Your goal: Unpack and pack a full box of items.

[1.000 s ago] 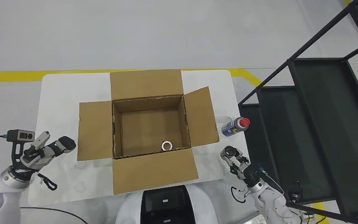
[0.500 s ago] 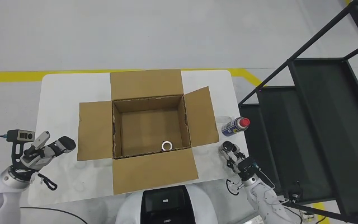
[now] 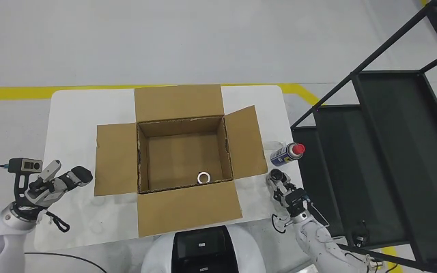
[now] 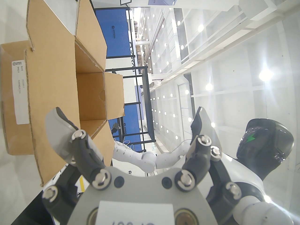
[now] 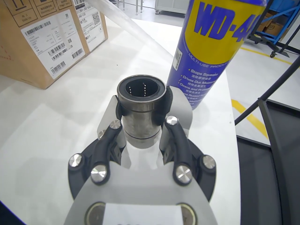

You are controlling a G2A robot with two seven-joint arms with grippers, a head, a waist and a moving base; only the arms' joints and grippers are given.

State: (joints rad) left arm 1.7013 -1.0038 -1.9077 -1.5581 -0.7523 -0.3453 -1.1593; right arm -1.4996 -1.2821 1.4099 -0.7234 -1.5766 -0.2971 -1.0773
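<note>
beside the spray can (image 5: 211, 47), right fingers (image 5: 181, 111) clamp a bearing (image 5: 141, 108), its lower half in view; left fingers (image 4: 58, 122) spread.

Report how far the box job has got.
Done: the box is open, flaps spread, nearly emptied; the spray can stands on the table outside it. In hand: the right tool is shut on a metal bearing sleeve beside the can. The left tool is open, holding nothing. Left: a small ring lies in the box; repacking looks not yet begun.
</note>
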